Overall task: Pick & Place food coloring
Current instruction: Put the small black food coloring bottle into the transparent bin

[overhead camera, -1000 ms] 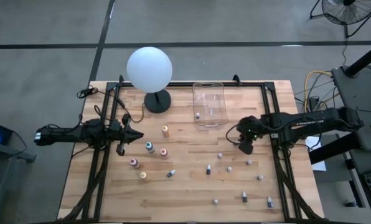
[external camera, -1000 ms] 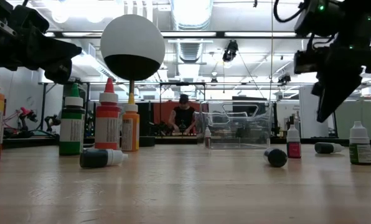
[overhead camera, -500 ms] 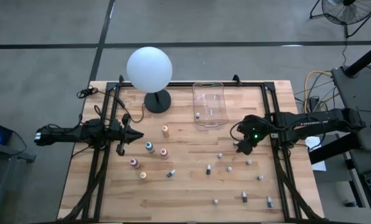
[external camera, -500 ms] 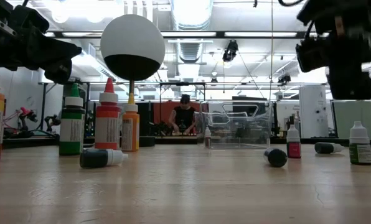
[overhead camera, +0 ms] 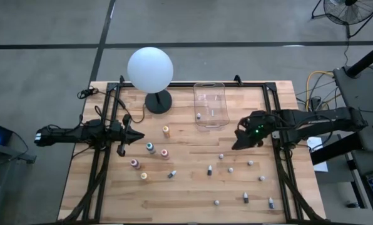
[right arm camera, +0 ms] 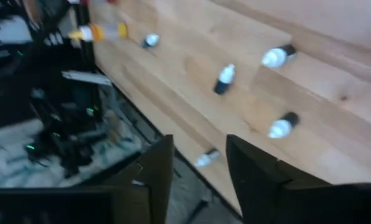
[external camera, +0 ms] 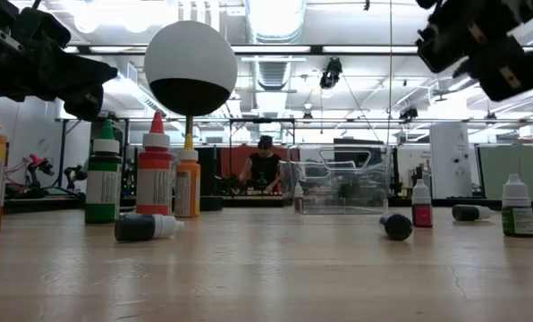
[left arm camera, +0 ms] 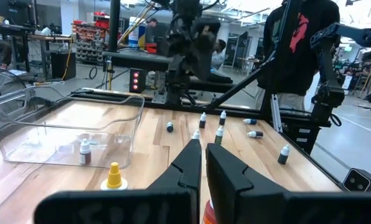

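Food coloring bottles stand and lie scattered on the wooden table (overhead camera: 186, 187): larger coloured ones (overhead camera: 150, 148) left of centre, small dark-and-white ones (overhead camera: 231, 169) to the right. One small bottle (overhead camera: 199, 116) stands inside the clear bin (overhead camera: 210, 94). My right gripper (overhead camera: 236, 144) hangs open above the table's right half, slanting down, with nothing between its fingers (right arm camera: 248, 171); small bottles (right arm camera: 225, 79) lie on the boards below it. My left gripper (overhead camera: 138, 134) waits shut and level over the left side, also seen in its wrist view (left arm camera: 202, 149).
A white globe lamp (overhead camera: 150, 69) stands on a dark base at the far left of centre. Black frame rails (overhead camera: 277, 150) run along both table sides. In the low view, tall bottles (external camera: 156, 170) stand on the left, and a person sits in the room behind.
My right gripper has risen clear of the table, rolled about its own axis, and tipped from pointing down to slanting toward the table's left. No bottle has moved.
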You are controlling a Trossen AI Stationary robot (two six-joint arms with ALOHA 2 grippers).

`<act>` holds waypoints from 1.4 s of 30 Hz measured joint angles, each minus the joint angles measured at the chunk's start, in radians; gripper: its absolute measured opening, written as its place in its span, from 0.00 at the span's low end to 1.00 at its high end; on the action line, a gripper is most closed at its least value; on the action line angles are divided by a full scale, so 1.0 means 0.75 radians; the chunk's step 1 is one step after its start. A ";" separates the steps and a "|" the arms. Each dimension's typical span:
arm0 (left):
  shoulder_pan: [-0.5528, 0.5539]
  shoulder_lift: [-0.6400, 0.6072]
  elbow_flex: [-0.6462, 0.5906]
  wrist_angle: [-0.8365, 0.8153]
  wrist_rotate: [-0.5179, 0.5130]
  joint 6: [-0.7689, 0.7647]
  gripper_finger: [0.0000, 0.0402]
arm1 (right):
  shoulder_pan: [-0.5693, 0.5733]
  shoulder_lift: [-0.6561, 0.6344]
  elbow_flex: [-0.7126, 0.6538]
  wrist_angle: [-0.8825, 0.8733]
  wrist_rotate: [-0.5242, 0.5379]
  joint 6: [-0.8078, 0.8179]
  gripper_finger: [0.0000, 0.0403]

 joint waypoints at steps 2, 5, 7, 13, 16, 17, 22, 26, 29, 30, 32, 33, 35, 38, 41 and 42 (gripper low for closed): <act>0.000 0.000 0.000 0.000 0.000 0.000 0.00 | 0.006 0.000 0.019 -0.006 0.041 0.094 0.42; 0.000 0.000 0.000 0.000 0.000 0.000 0.00 | 0.033 -0.001 0.043 -0.042 0.220 0.294 0.49; 0.000 0.000 0.000 0.000 0.000 0.000 0.00 | 0.065 -0.009 0.059 -0.082 0.387 0.469 0.52; 0.000 0.000 0.000 0.000 0.000 0.000 0.00 | 0.152 -0.002 0.065 -0.127 0.684 0.831 0.57; 0.000 0.000 0.000 0.000 0.000 0.000 0.00 | 0.186 0.022 0.065 -0.180 0.792 0.983 0.56; 0.000 0.000 0.000 0.000 0.000 0.000 0.00 | 0.192 0.029 0.064 -0.215 0.817 1.042 0.56; 0.000 0.000 0.000 0.000 0.000 0.000 0.00 | 0.183 0.068 0.061 -0.352 0.833 1.190 0.56; 0.000 0.000 0.000 0.000 0.000 0.000 0.00 | 0.083 0.129 0.070 -0.349 0.819 1.186 0.56; -0.001 0.000 0.000 0.000 0.000 0.000 0.00 | 0.014 0.162 0.096 -0.333 0.887 1.092 0.56; 0.000 0.000 0.000 0.000 0.000 0.000 0.00 | -0.002 0.172 0.102 -0.331 0.905 1.052 0.56; 0.000 0.000 0.000 0.000 0.000 0.000 0.00 | -0.016 0.192 0.103 -0.333 0.903 1.008 0.56; 0.000 0.000 0.000 0.000 0.000 0.000 0.00 | -0.015 0.201 0.103 -0.334 0.883 1.018 0.56; 0.000 0.000 0.000 0.000 0.000 0.000 0.00 | -0.014 0.210 0.102 -0.334 0.839 1.080 0.56; 0.000 0.000 0.000 0.000 0.000 0.000 0.00 | -0.021 0.211 0.100 -0.319 0.825 1.121 0.56; 0.000 0.000 0.000 0.000 0.000 0.000 0.00 | -0.027 0.210 0.100 -0.239 0.798 1.120 0.56; 0.000 0.000 0.000 0.000 0.000 0.000 0.00 | -0.028 0.214 0.099 -0.201 0.799 1.126 0.56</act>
